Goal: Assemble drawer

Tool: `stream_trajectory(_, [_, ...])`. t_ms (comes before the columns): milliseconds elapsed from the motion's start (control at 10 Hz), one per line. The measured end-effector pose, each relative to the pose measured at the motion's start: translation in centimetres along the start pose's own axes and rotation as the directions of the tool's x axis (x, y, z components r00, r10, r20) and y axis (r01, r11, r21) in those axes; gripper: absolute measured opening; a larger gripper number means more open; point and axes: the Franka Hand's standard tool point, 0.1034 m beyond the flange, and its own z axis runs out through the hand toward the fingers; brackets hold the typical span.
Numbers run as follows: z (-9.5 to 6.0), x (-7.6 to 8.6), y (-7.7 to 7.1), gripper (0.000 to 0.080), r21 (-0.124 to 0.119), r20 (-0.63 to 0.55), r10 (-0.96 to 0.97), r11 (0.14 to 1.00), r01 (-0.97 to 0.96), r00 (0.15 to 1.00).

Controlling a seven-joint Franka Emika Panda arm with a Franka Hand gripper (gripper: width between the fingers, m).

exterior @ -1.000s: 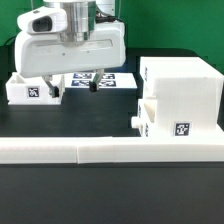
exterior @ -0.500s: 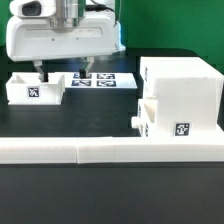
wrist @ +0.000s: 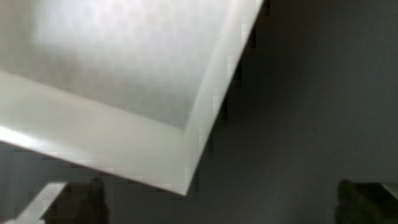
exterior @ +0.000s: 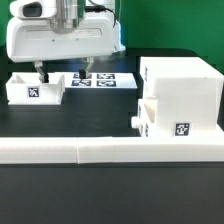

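The drawer housing (exterior: 182, 92) is a tall white box with a tag, at the exterior view's right. One knobbed tray (exterior: 148, 116) sits partly inside its lower slot, knob facing left. A second loose tray (exterior: 35, 89) with a tag lies on the table at the left. My gripper (exterior: 61, 72) hovers just above that tray, open and empty; one finger (exterior: 38, 72) is over the tray and the other is off its right end. In the wrist view, the blurred white tray (wrist: 125, 70) lies ahead of my open gripper (wrist: 222, 205).
The marker board (exterior: 104, 80) lies flat behind the loose tray, partly hidden by my gripper. A long low white L-shaped bar (exterior: 110, 150) runs across the front of the table. The table is black.
Since one second ago my gripper moved to the exterior view's left and a little up, now over the loose tray. In the last half second nothing moved.
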Motion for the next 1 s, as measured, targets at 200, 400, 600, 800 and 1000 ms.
stream_trajectory(200, [0.0, -0.7, -0.1, 0.0649, -0.006, -0.01, 0.046, 0.999, -0.046, 0.999])
stream_trajectory(400, [0.3, -2.5, -0.7, 0.0649, 0.003, 0.007, 0.094, 0.996, -0.094, 0.996])
stream_trajectory(600, [0.8, -3.8, -0.9, 0.0649, 0.012, 0.022, 0.111, 0.994, -0.111, 0.994])
stream_trajectory(800, [1.6, -5.0, -0.4, 0.0649, 0.017, 0.03, 0.15, 0.989, -0.15, 0.988])
stream_trajectory(1000, [3.0, -5.3, -0.8, 0.0649, 0.014, 0.029, 0.16, 0.987, -0.16, 0.987])
